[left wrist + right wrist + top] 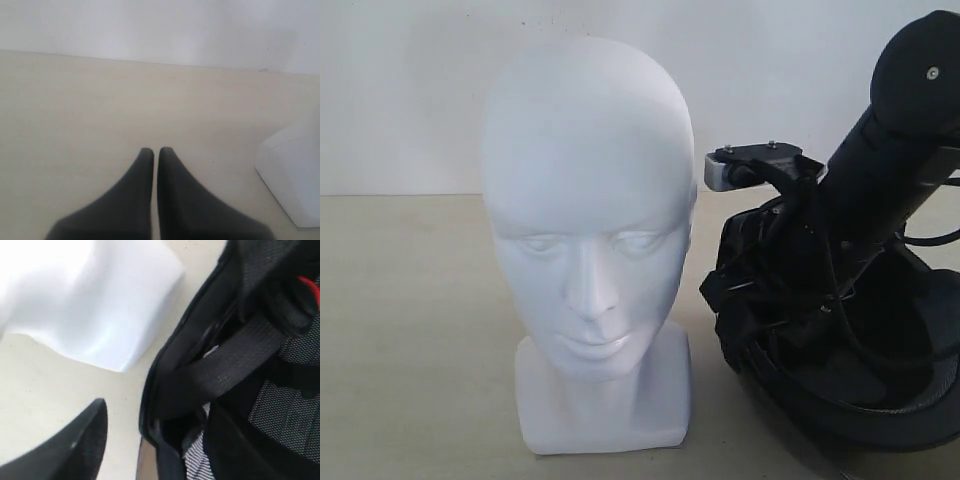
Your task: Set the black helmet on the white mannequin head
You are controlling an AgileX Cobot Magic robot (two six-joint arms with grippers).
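- Your left gripper (155,151) sits low over the pale beige table (410,340), fingers pressed together on nothing.
- The white mannequin head (585,230) stands upright on that table.
- Just to its right lies the black helmet (865,415), lining showing.
- Your right gripper (157,412) straddles the helmet's rim, fingers spread apart.
- Behind everything you have a plain white wall (400,90).

Black helmet (890,435) runs off frame edges, right arm (890,160) covering its opening. Beside left gripper (155,152), only blurred base corner of white mannequin head (292,175), cropped.
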